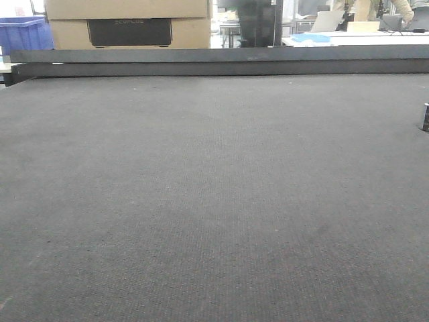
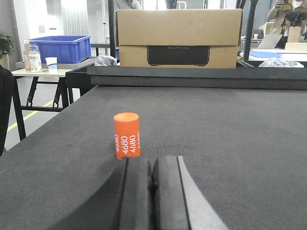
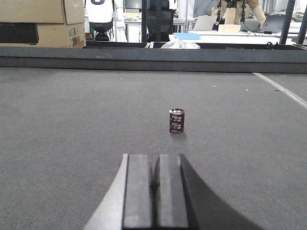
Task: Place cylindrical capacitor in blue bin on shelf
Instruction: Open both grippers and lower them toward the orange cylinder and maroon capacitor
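End effector of right arm [image 3: 155,167]: dark pads pressed together, gripping nothing, low over the bench.
End effector of left arm [image 2: 152,167]: pads likewise pressed together, empty.
Small dark cylindrical capacitor with silvery cap [image 3: 176,120]: upright on the dark grey fabric-covered bench [image 3: 72,134], ahead of the right arm's pads, clear of them.
Orange plastic cylinder marked 4680 [image 2: 127,135]: upright near the left arm's pads.
Shelf: in view beyond the bench, at the back left, with the blue bin on it.
Progress: nothing done; the grasp, carry and drop into the bin all remain.

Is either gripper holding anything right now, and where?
Nothing. The left gripper and right gripper are shut empty; the cylindrical capacitor stands apart, ahead of the right one.
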Controlling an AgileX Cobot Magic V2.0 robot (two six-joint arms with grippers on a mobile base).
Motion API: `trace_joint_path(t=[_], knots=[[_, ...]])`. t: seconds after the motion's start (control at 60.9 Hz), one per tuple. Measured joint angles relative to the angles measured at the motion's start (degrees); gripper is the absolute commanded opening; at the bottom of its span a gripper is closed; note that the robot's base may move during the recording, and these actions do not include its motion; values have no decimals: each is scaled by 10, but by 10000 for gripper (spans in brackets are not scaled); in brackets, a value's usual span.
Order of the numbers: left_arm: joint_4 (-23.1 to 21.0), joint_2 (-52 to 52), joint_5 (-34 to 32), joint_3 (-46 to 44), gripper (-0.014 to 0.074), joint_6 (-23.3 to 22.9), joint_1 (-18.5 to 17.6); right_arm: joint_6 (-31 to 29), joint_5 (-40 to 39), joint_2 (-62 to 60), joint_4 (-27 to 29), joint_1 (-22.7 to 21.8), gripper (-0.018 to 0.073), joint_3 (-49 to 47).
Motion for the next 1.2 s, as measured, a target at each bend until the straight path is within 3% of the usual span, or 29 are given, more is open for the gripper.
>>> trace_joint_path(t=[0.69, 0.854, 1.002, 1.084, 1.199], knots=[[0, 0, -2, 0, -111, 0, 0, 0, -4, 0, -1, 0, -162, 0], [0, 0, -31, 0, -111, 0, 0, 0, -9, 0, -1, 0, -162, 0], [-18, 0, -102, 1, -111, 0, 0, 0, -80, 0, -1, 0, -162, 2], [-23, 0, -125, -8, -111, 0, 0, 0, -81, 0, -1, 0, -162, -28], [-25, 0, -85, -65, -111, 0, 0, 0, -35, -1, 3, 0, -162, -121]])
